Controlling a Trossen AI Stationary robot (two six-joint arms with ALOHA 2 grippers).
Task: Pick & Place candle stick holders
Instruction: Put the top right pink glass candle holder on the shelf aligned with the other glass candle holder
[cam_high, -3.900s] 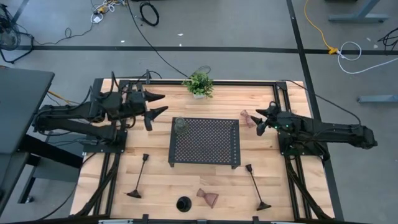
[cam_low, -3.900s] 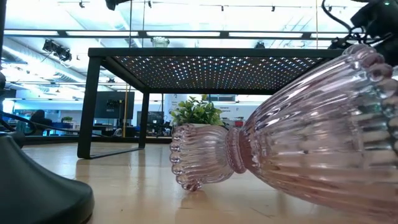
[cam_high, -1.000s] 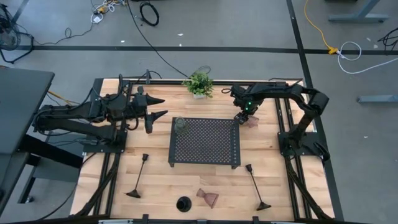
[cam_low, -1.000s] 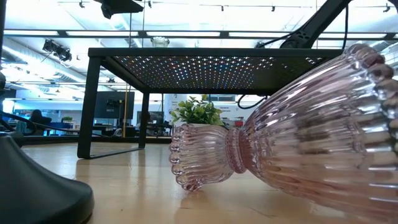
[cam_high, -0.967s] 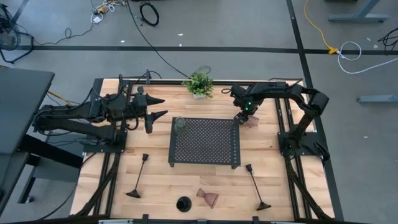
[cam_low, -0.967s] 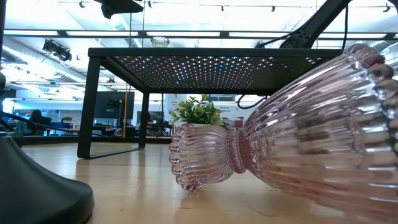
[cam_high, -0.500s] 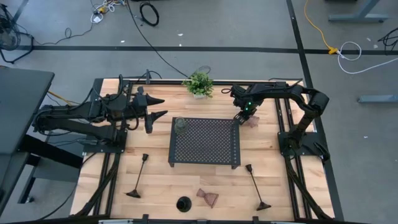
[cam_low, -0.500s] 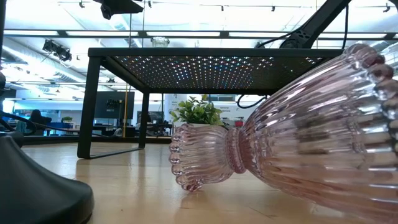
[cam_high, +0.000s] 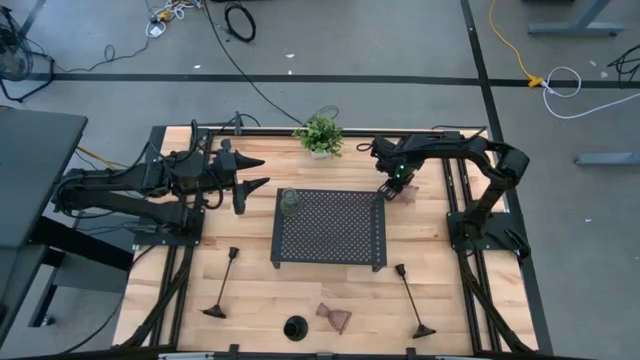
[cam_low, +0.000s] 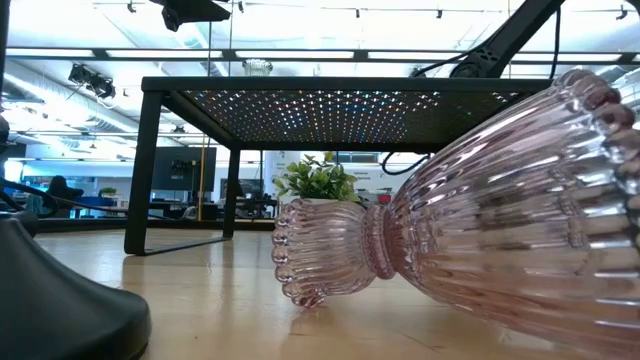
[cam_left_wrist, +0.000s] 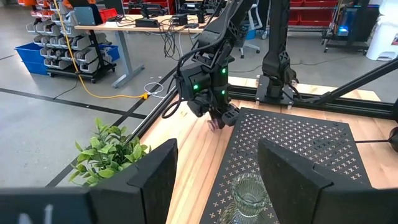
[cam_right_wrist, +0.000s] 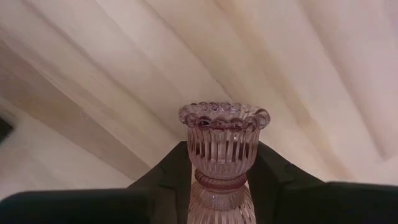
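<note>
My right gripper (cam_high: 398, 184) is at the tray's far right corner, shut on a pinkish-brown ribbed glass holder (cam_right_wrist: 222, 155), which also shows in the high view (cam_high: 409, 189). My left gripper (cam_high: 256, 170) is open and empty, left of the tray; it also shows in its wrist view (cam_left_wrist: 217, 180). A greenish glass holder (cam_high: 290, 203) stands on the tray's far left corner. A second pinkish holder (cam_high: 335, 318) lies on its side near the front edge. Two tall black holders (cam_high: 225, 285) (cam_high: 412, 300) and a squat black one (cam_high: 295, 327) are on the near half of the table. My right gripper pinches the pinkish holder between its two fingers (cam_right_wrist: 171, 168), on the ribbed body below the narrow waist (cam_right_wrist: 219, 182). The fingers point down from above and stand across the holder. Its scalloped rim (cam_right_wrist: 224, 115) sticks out sideways from between the fingers. Whether it clears the wood, I cannot tell.
The black perforated tray (cam_high: 330, 232) stands on legs at the table's middle. A leafy potted plant (cam_high: 319, 133) is at the far edge. In the low view, the lying pinkish holder (cam_low: 480, 260) and the squat black holder (cam_low: 60, 300) fill the foreground.
My right gripper stays at the tray's far right corner. The pinkish holder beneath it has drawn a little toward the far edge and shows less beside the gripper.
</note>
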